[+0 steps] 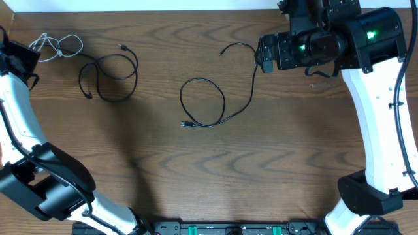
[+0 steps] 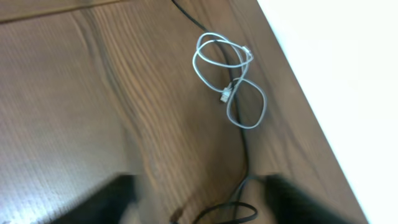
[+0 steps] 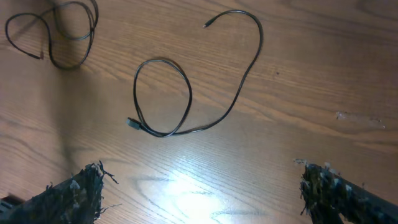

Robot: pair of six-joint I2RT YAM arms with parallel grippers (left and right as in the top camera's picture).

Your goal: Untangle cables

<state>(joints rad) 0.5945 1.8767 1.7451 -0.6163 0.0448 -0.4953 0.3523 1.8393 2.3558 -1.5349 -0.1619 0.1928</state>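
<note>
The short white cable (image 1: 60, 46) lies in loose loops at the table's far left corner. In the left wrist view a thin black cord (image 2: 243, 146) crosses the white cable (image 2: 231, 84). My left gripper (image 2: 199, 205) hovers just short of it, open and blurred, gripping nothing; overhead it sits at the left edge (image 1: 25, 57). One black cable (image 1: 110, 77) is coiled right of the white one. The other black cable (image 1: 212, 104) makes a ring at mid-table with a tail toward my right gripper (image 1: 264, 54). That gripper (image 3: 202, 193) is open above bare wood, the ringed cable (image 3: 186, 106) ahead of it.
The table's far edge meets a white wall (image 2: 348, 74) close behind the white cable. The right arm's white link (image 1: 372, 111) stands over the right side, and the left arm's base (image 1: 52, 186) fills the near left corner. Frayed black pads (image 3: 68, 196) cover the right fingers.
</note>
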